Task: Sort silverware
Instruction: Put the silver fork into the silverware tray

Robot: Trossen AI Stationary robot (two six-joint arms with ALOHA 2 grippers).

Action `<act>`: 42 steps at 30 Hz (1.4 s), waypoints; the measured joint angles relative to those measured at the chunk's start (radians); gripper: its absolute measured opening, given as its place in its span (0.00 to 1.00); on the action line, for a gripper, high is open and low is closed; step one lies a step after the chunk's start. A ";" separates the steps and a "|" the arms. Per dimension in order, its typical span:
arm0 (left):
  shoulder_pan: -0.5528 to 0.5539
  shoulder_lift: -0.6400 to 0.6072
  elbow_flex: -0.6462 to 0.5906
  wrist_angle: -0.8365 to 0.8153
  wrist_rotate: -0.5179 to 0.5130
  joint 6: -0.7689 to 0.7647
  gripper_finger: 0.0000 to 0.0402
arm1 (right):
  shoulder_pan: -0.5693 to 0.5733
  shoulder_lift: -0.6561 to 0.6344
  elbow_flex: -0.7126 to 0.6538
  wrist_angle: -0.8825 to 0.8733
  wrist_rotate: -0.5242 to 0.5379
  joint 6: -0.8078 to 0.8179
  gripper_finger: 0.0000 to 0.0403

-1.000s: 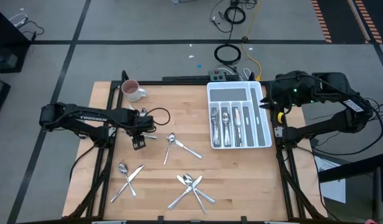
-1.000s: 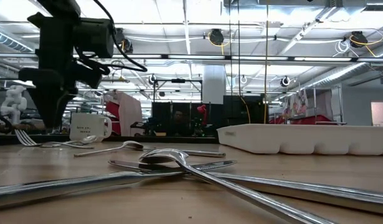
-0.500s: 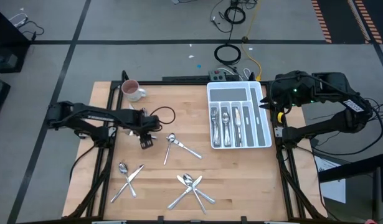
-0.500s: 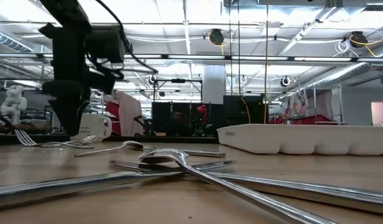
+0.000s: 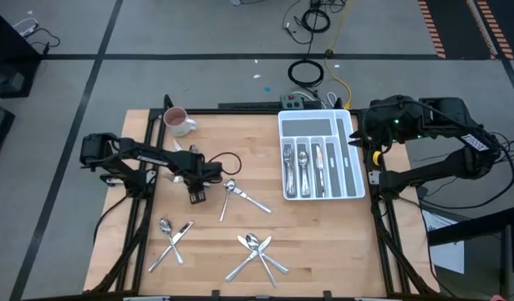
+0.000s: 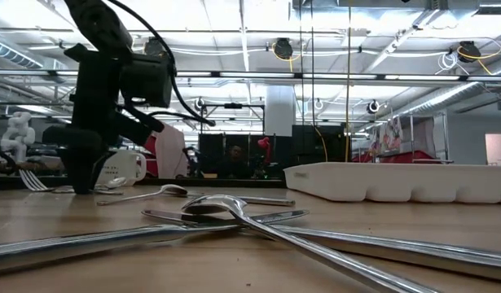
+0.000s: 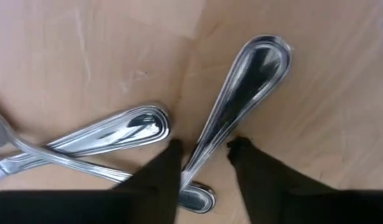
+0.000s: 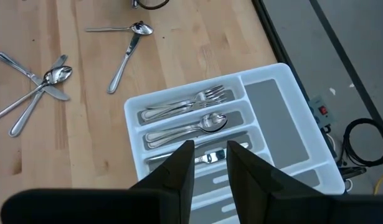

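Observation:
Silverware lies in loose groups on the wooden table: a crossed pair (image 5: 242,197), a spoon and knife (image 5: 175,237), and a pile (image 5: 257,252). More pieces lie sorted in the white divided tray (image 5: 355,180). My left gripper (image 5: 198,196) is down at the table, left of the crossed pair. In the left wrist view it is open (image 7: 203,152), and its fingers stand on either side of one piece's slim handle (image 7: 241,87). That handle lies crossed with one other piece (image 7: 110,134). My right gripper (image 8: 210,155) waits, open, above the tray's right side.
A white mug (image 5: 178,122) stands near the table's far left corner. The tray (image 8: 266,74) takes up the far right part of the table, with forks (image 8: 185,102) and spoons (image 8: 197,124) in its compartments. A black cable (image 5: 227,156) loops beside the left arm.
My left gripper has moved toward the table's right edge and a little toward the near edge. It has come down to the table top by the silverware. The right arm and the silverware have kept still.

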 joint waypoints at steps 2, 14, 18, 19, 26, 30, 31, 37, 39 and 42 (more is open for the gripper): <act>-0.004 -0.001 0.000 0.000 -0.014 0.001 0.19 | 0.000 0.000 0.000 0.000 0.000 0.001 0.21; -0.008 0.017 0.107 -0.101 0.009 0.002 0.04 | 0.000 0.000 0.000 0.009 0.000 0.001 0.21; -0.009 0.016 0.158 -0.110 0.047 0.002 0.04 | 0.000 0.000 0.000 0.010 0.000 0.001 0.21; -0.009 0.016 0.169 -0.120 0.050 0.002 0.04 | 0.000 0.000 0.000 0.010 0.000 0.001 0.21; -0.031 0.015 0.319 -0.187 0.029 0.070 0.04 | 0.000 0.000 0.000 0.009 0.000 -0.007 0.21; -0.048 0.013 0.448 -0.195 -0.085 0.264 0.04 | 0.000 0.000 0.000 0.009 0.002 -0.042 0.21; -0.049 0.013 0.479 -0.183 -0.113 0.334 0.04 | 0.000 0.000 0.000 0.009 0.005 -0.047 0.21; -0.042 0.011 0.599 0.049 -0.215 0.892 0.04 | 0.000 -0.001 0.000 0.008 0.033 -0.052 0.21; -0.036 0.013 0.618 0.163 -0.214 1.057 0.04 | 0.000 -0.001 0.000 0.009 0.035 -0.052 0.21; -0.022 0.045 0.661 0.269 -0.190 1.229 0.03 | 0.000 -0.001 0.000 0.009 0.035 -0.045 0.21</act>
